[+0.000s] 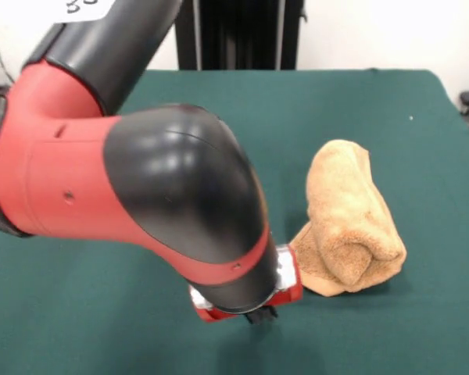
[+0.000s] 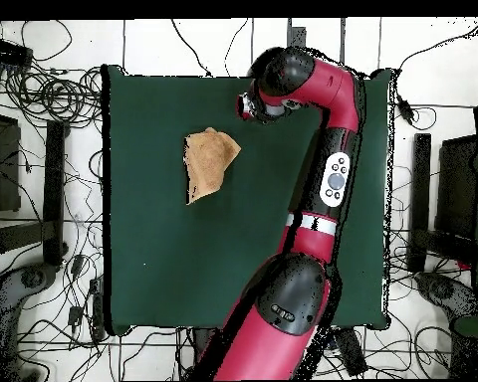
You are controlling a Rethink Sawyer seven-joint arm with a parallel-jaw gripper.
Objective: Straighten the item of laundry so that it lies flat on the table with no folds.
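None of the straightening looked done: the tan terry-cloth towel (image 1: 350, 221) lay bunched on the green felt table (image 1: 102, 328), rolled over itself into a thick fold with one flatter corner poking out beneath the roll. In the overhead view the towel (image 2: 208, 163) showed as a crumpled, uneven patch rather than a spread rectangle. The gripper (image 1: 259, 314) sat low at the table, just beside that flat corner and apparently not touching the cloth. Only dark tips showed beneath the red wrist, with the big elbow joint blocking most of it, so I could not tell how the pincer stood. From above, the gripper (image 2: 245, 105) was near the towel's edge. By my judgement the whole job remained: gripping an edge, unrolling the fold, and smoothing the cloth out.
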